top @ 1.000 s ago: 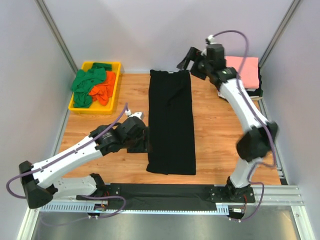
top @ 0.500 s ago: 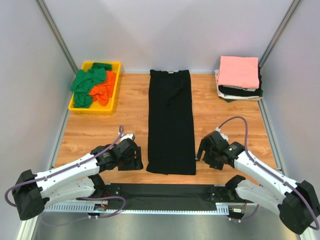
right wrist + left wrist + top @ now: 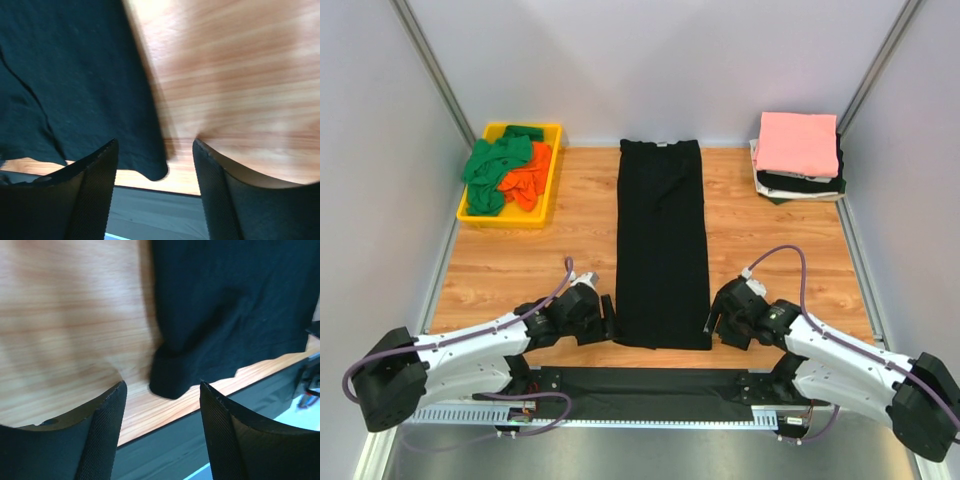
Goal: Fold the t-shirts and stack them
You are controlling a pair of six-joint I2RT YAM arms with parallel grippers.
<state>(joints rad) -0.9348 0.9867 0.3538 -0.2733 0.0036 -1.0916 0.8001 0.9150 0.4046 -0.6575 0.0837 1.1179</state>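
Top external view: the black t-shirt (image 3: 662,240) is laid as a long folded strip down the centre of the wooden surface (image 3: 770,250). Its lower corners are flanked by the left claw (image 3: 604,322) and right claw (image 3: 713,322), both spread wide, nothing gripped.

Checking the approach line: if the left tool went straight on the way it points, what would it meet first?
Likely the near corner of the black t-shirt, framed by the left tool; depth is unclear.
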